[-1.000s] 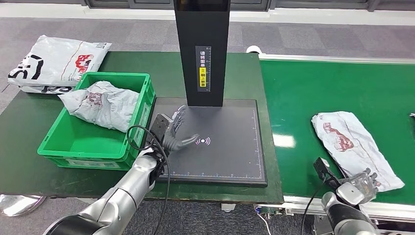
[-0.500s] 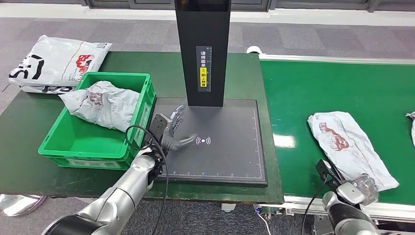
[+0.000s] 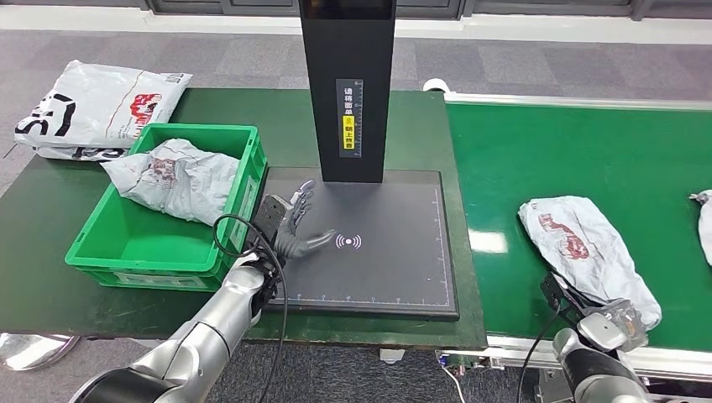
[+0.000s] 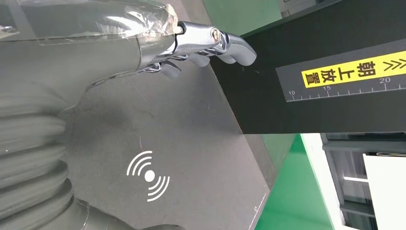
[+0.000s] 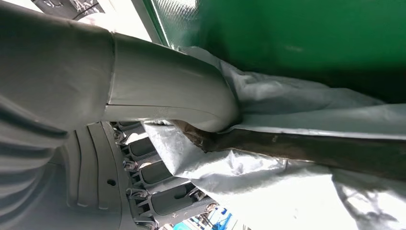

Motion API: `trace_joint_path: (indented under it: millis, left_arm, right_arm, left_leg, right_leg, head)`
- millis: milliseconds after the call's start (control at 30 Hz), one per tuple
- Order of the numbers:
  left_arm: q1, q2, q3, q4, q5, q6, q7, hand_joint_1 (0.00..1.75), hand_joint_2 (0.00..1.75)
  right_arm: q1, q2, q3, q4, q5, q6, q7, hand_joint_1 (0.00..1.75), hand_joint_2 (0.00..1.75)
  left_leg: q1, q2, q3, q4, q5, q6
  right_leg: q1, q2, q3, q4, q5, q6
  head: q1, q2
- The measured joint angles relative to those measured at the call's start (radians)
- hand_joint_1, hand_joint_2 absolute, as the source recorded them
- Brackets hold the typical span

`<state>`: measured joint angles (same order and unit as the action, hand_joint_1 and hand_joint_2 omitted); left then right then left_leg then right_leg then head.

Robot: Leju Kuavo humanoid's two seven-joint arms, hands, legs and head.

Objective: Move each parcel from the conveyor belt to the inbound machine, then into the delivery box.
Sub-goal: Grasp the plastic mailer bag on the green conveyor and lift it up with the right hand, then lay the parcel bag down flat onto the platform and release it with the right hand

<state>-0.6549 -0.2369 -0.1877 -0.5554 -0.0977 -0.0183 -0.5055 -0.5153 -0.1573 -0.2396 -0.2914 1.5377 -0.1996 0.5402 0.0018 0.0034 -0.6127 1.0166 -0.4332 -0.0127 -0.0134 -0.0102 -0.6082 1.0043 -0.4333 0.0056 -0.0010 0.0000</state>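
Observation:
A crumpled grey parcel (image 3: 583,252) lies on the green conveyor belt (image 3: 571,143). My right hand (image 3: 620,325) grips its near end at the belt's front edge. In the right wrist view the thumb (image 5: 167,91) lies under the parcel (image 5: 297,191) and the dark fingers (image 5: 158,191) lie over it. My left hand (image 3: 294,227) hovers open over the left part of the inbound machine's black plate (image 3: 395,269), fingers (image 4: 210,45) spread toward the black column (image 4: 335,72). The green delivery box (image 3: 201,130) holds one grey parcel (image 3: 172,178).
Another parcel (image 3: 92,109) lies on the dark table behind the box, at the far left. A further parcel (image 3: 704,222) shows at the belt's right edge. The machine's column (image 3: 348,84) rises at the plate's far side.
The parcel in my right hand has shifted left along the belt, and the parcel at the right edge has come further in. My left hand has stayed almost still.

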Motion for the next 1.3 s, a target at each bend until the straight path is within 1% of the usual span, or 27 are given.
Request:
trace_joint_path:
  millis: [300, 500, 600, 667, 700, 733, 767, 800, 833, 867, 900, 933, 967, 1000, 1033, 1100, 1133, 1200, 1300]
  left_arm:
    - [0.000, 0.000, 0.000, 0.000, 0.000, 0.000, 0.000, 0.00, 1.75]
    - [0.000, 0.002, 0.000, 0.000, 0.000, 0.004, 0.000, 0.00, 1.75]
    - [0.000, 0.004, 0.000, 0.000, 0.000, 0.007, 0.001, 0.00, 1.75]
    - [0.002, 0.005, 0.000, -0.002, 0.000, 0.013, 0.003, 0.00, 1.75]
    - [0.003, 0.007, 0.000, -0.004, -0.002, 0.025, 0.004, 0.00, 1.75]
    - [0.005, 0.010, 0.000, -0.006, -0.009, 0.054, 0.004, 0.00, 1.75]
    - [0.007, 0.014, 0.000, -0.010, -0.022, 0.102, 0.003, 0.00, 1.75]
    - [0.009, 0.019, 0.000, -0.016, -0.039, 0.162, 0.001, 0.00, 1.75]
    - [0.010, 0.025, 0.000, -0.024, -0.059, 0.221, 0.001, 0.00, 1.75]
    - [0.010, 0.030, 0.000, -0.034, -0.078, 0.265, 0.003, 0.00, 1.75]
    - [0.009, 0.035, 0.000, -0.043, -0.096, 0.289, 0.005, 0.00, 1.75]
    - [0.009, 0.037, 0.000, -0.052, -0.111, 0.301, 0.008, 0.00, 1.75]
    - [0.010, 0.039, 0.000, -0.060, -0.123, 0.307, 0.009, 0.00, 1.75]
    - [0.011, 0.039, 0.000, -0.067, -0.132, 0.312, 0.011, 0.00, 1.75]
    - [0.013, 0.040, 0.000, -0.072, -0.139, 0.316, 0.011, 0.00, 1.75]
    - [0.014, 0.043, 0.001, -0.080, -0.146, 0.321, 0.012, 0.00, 1.75]
    - [0.014, 0.045, 0.002, -0.083, -0.148, 0.323, 0.012, 0.00, 1.75]
    - [0.015, 0.049, 0.004, -0.089, -0.149, 0.325, 0.010, 0.00, 1.75]
    - [0.016, 0.052, 0.004, -0.098, -0.150, 0.326, 0.006, 0.00, 1.75]
  right_arm:
    - [0.000, 0.001, 0.000, 0.000, 0.000, 0.000, -0.001, 1.75, 1.75]
    - [0.000, 0.004, 0.000, 0.000, 0.002, -0.016, -0.017, 1.75, 1.75]
    - [0.000, 0.006, 0.000, 0.000, 0.006, -0.041, -0.033, 1.75, 1.75]
    - [-0.001, 0.009, 0.000, 0.000, 0.009, -0.089, -0.066, 1.75, 1.75]
    - [-0.002, 0.014, 0.000, -0.002, 0.002, -0.135, -0.099, 1.75, 1.75]
    - [0.000, 0.030, -0.001, -0.015, -0.027, -0.197, -0.151, 1.75, 1.75]
    - [0.005, 0.060, -0.004, -0.052, -0.082, -0.275, -0.230, 1.75, 1.75]
    - [0.015, 0.105, -0.005, -0.111, -0.150, -0.353, -0.342, 1.75, 1.75]
    - [0.033, 0.158, 0.003, -0.195, -0.213, -0.414, -0.476, 1.75, 1.75]
    - [0.054, 0.208, 0.023, -0.285, -0.254, -0.447, -0.609, 1.75, 1.75]
    - [0.079, 0.246, 0.070, -0.373, -0.269, -0.457, -0.729, 1.75, 1.75]
    - [0.103, 0.271, 0.130, -0.449, -0.270, -0.458, -0.811, 1.75, 1.75]
    - [0.124, 0.285, 0.196, -0.510, -0.271, -0.461, -0.841, 1.75, 1.75]
    - [0.140, 0.293, 0.259, -0.562, -0.275, -0.471, -0.826, 1.75, 1.75]
    - [0.151, 0.298, 0.305, -0.601, -0.282, -0.483, -0.768, 1.75, 1.75]
    - [0.166, 0.306, 0.363, -0.656, -0.301, -0.498, -0.636, 1.75, 1.75]
    - [0.173, 0.309, 0.382, -0.675, -0.310, -0.500, -0.596, 1.75, 1.75]
    - [0.189, 0.311, 0.418, -0.709, -0.323, -0.502, -0.573, 1.75, 1.75]
    - [0.201, 0.313, 0.476, -0.745, -0.329, -0.503, -0.584, 1.75, 1.75]
  left_leg:
    - [0.000, 0.000, 0.000, 0.000, 0.000, 0.000]
    - [0.000, 0.000, 0.000, 0.000, 0.000, 0.000]
    - [0.000, 0.000, 0.000, 0.000, 0.000, 0.000]
    - [0.000, 0.000, -0.001, 0.000, 0.000, 0.000]
    - [0.000, -0.001, -0.002, 0.000, 0.000, 0.000]
    - [0.000, 0.000, -0.004, -0.001, 0.000, 0.000]
    - [0.001, 0.000, -0.005, -0.001, 0.000, -0.001]
    - [0.001, 0.003, -0.005, -0.001, 0.000, -0.002]
    - [0.001, 0.007, -0.003, -0.001, 0.000, -0.003]
    - [0.001, 0.011, 0.000, -0.001, -0.001, -0.004]
    - [0.001, 0.013, 0.002, -0.001, -0.001, -0.004]
    - [0.001, 0.011, 0.002, -0.001, 0.000, -0.005]
    - [0.002, 0.007, 0.002, -0.002, 0.000, -0.006]
    - [0.002, 0.004, 0.001, -0.002, 0.001, -0.007]
    - [0.003, 0.001, 0.001, -0.002, 0.002, -0.007]
    - [0.005, -0.001, 0.000, -0.003, 0.002, -0.007]
    - [0.005, -0.001, 0.000, -0.003, 0.002, -0.007]
    - [0.004, -0.001, 0.000, -0.002, 0.001, -0.007]
    - [0.003, 0.000, 0.000, -0.002, 0.001, -0.007]
  right_leg:
    - [0.000, 0.000, 0.000, 0.000, 0.000, 0.000]
    - [0.000, 0.000, 0.000, 0.000, 0.000, 0.000]
    - [0.000, 0.000, 0.000, 0.000, 0.000, 0.000]
    - [0.000, 0.000, 0.000, 0.000, 0.000, 0.000]
    - [0.000, -0.001, 0.000, 0.000, 0.000, 0.000]
    - [0.000, -0.001, 0.001, 0.001, 0.000, 0.000]
    - [0.001, 0.000, 0.001, 0.002, 0.000, 0.000]
    - [0.002, 0.003, 0.000, 0.002, 0.001, -0.001]
    - [0.003, 0.007, -0.002, 0.002, 0.001, -0.002]
    - [0.004, 0.011, -0.003, 0.002, 0.001, -0.003]
    - [0.004, 0.013, -0.004, 0.002, 0.001, -0.004]
    - [0.004, 0.011, -0.004, 0.002, 0.000, -0.005]
    - [0.005, 0.007, -0.004, 0.003, -0.001, -0.006]
    - [0.006, 0.004, -0.003, 0.003, -0.002, -0.006]
    - [0.006, 0.001, -0.003, 0.003, -0.003, -0.007]
    - [0.006, -0.001, -0.002, 0.003, -0.003, -0.007]
    - [0.005, -0.001, -0.002, 0.003, -0.003, -0.007]
    - [0.005, -0.001, -0.002, 0.003, -0.002, -0.006]
    - [0.004, 0.000, -0.003, 0.003, -0.002, -0.005]
  head:
    - [0.000, 0.000]
    - [0.000, 0.000]
    - [0.000, 0.000]
    - [0.000, 0.000]
    - [0.000, 0.000]
    - [0.000, 0.000]
    - [0.001, 0.000]
    - [0.001, 0.000]
    - [0.000, 0.000]
    - [0.000, 0.000]
    - [-0.001, 0.000]
    - [-0.001, 0.000]
    - [-0.001, 0.000]
    - [-0.001, 0.000]
    - [-0.001, 0.000]
    - [-0.001, 0.000]
    - [0.000, 0.000]
    - [0.000, 0.000]
    - [0.000, 0.000]
